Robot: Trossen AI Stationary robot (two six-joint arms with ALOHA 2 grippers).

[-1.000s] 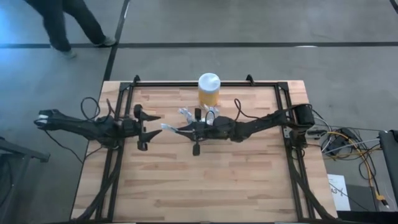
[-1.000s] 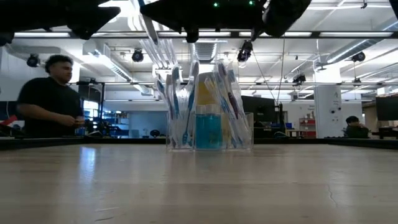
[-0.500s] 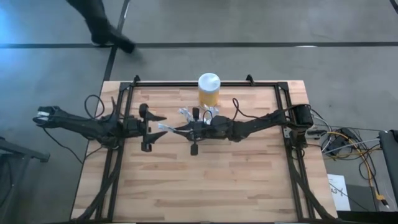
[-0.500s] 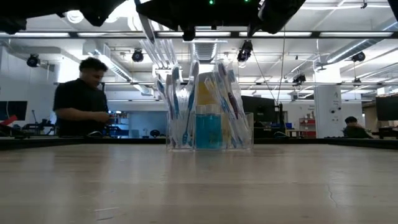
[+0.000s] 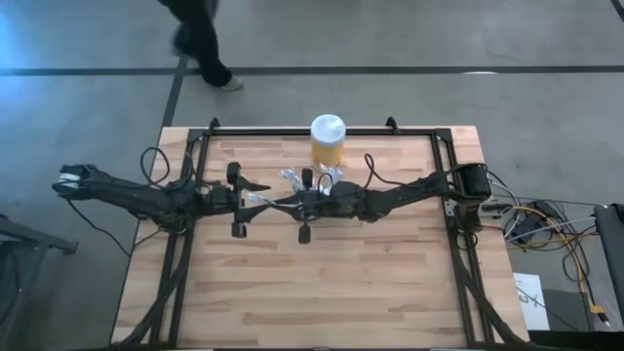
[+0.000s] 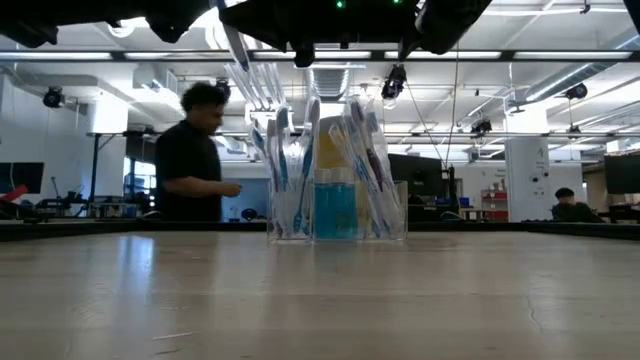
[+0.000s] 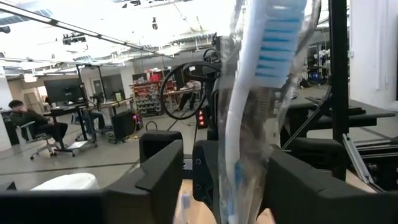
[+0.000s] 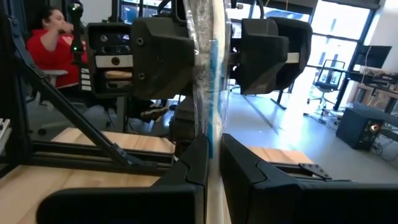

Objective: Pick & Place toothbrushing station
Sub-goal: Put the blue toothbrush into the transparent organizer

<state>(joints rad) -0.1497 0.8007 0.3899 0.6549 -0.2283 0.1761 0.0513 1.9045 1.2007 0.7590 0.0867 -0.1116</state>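
Observation:
A toothbrush in clear wrap (image 5: 271, 200) hangs level above the table's middle, with my right gripper (image 5: 292, 203) shut on it. Its blue-bristled head (image 7: 273, 43) points at my left gripper (image 5: 249, 200). That gripper is open, with a finger on either side of the brush (image 7: 245, 143). The clear holder (image 6: 335, 190) with several blue-and-white toothbrushes stands on the table just behind, partly under my right arm (image 5: 310, 179). My right gripper pinches the wrapped toothbrush's handle part (image 8: 208, 134) between its two fingers. The fingers (image 8: 194, 163) lie level and point toward the table's left, along the brush. The brush sticks out past the fingertips toward my left gripper, clear of the table. My left gripper: whether its fingers (image 7: 158, 171) touch the wrap, I cannot tell.
A yellow jar with a white lid (image 5: 328, 141) stands at the far edge behind the holder. A black frame (image 5: 195, 156) runs around the wooden table. A person walks past beyond the far edge (image 6: 195, 150).
My left gripper has moved toward the table's right, toward my right gripper, so the toothbrush's free end now lies between its fingers. My right gripper and the brush have kept still. The person beyond the table has walked on.

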